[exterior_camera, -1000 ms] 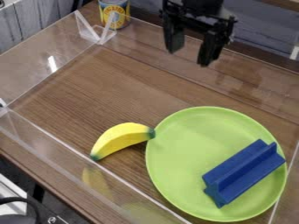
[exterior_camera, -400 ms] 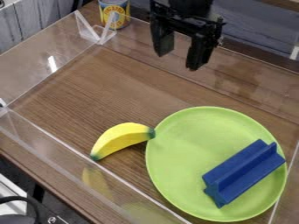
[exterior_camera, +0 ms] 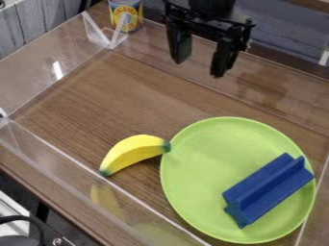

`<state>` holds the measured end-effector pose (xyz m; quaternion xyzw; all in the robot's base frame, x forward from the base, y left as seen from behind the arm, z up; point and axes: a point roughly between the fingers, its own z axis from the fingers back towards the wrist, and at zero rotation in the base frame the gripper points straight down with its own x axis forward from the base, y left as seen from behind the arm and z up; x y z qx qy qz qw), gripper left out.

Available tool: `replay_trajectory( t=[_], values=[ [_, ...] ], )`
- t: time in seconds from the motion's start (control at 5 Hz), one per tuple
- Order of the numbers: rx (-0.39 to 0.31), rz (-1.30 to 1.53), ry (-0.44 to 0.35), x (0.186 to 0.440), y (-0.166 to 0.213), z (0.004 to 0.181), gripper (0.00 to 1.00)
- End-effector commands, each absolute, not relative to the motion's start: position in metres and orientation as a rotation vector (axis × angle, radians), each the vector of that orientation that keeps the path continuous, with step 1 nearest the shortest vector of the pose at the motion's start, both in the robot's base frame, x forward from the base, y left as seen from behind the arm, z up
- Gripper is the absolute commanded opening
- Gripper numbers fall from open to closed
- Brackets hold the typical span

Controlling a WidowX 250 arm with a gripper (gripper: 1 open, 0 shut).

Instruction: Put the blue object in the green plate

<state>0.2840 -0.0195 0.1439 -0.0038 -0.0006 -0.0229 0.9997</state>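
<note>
The blue object point(exterior_camera: 267, 189), a dark blue long block with a stepped ridge, lies inside the green plate point(exterior_camera: 199, 163) at the lower right, on the plate's right half. My gripper point(exterior_camera: 198, 55) hangs at the top centre, well above and behind the plate, pointing down. Its two black fingers stand apart with nothing between them, so it is open and apart from the block.
A yellow banana point(exterior_camera: 133, 152) lies on the wooden table just left of the plate's rim. A yellow-labelled can point(exterior_camera: 123, 14) stands at the back left. Clear plastic walls point(exterior_camera: 52, 72) border the table on the left and front.
The gripper has shifted slightly to the left at the back of the table. The block, plate and banana have not moved.
</note>
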Motion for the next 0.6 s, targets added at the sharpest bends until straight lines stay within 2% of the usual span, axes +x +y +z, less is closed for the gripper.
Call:
replay_trajectory(
  t=[0.0, 0.2, 0.4],
  values=[
    [-0.002, -0.039, -0.062, 0.2973, -0.0207, 0.1519, 1.00],
    [-0.001, -0.030, -0.065, 0.3034, -0.0191, 0.1460, 1.00],
    [-0.005, -0.078, -0.069, 0.3034, -0.0114, 0.1505, 1.00]
  ],
)
